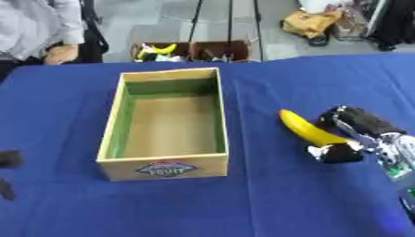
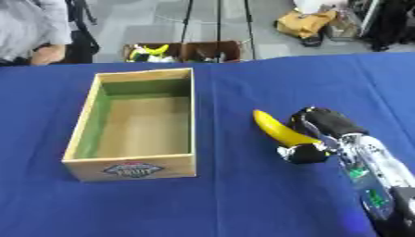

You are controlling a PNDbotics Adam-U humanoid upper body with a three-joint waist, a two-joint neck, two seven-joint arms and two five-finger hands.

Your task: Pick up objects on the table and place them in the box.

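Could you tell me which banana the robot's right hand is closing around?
The banana on the blue table, right of the wooden box, sits in the right hand; the other lies beyond the table's far edge.

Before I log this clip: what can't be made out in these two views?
- Banana: its near end is hidden behind the right hand in both views.
- Left hand: cut off by the left eye view's left edge; only dark bits show, fingers unreadable.
- Box: its label is too blurred to read fully.
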